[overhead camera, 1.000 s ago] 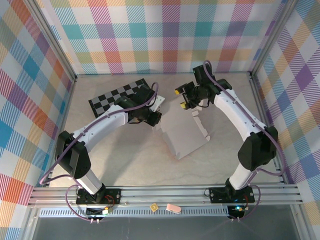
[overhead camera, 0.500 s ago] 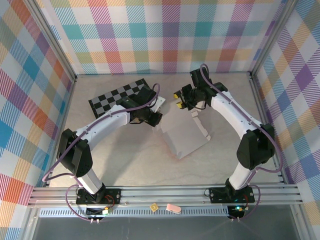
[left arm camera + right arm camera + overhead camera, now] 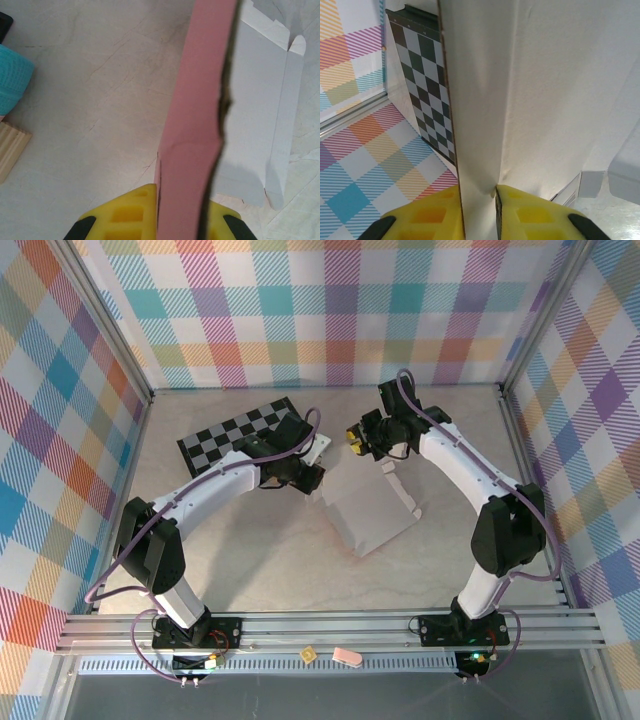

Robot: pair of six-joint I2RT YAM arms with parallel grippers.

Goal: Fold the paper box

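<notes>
One box (image 3: 372, 512) edge held | left flap (image 3: 192, 125) clamped in shut left jaws | top edge between closing right jaws | box spread toward lower right.

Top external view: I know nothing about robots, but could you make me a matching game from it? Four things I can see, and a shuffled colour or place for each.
Things:
1. paper box
2. checkered board
3. table
4. back wall

Descriptions:
A. pastel plaid pattern
B. black and grey squares, at the far left of the table
C. pale beige, faintly marbled
D. greyish sheet with flaps, in the middle of the table

Pairs: 1-D, 2-B, 3-C, 4-A.
</notes>
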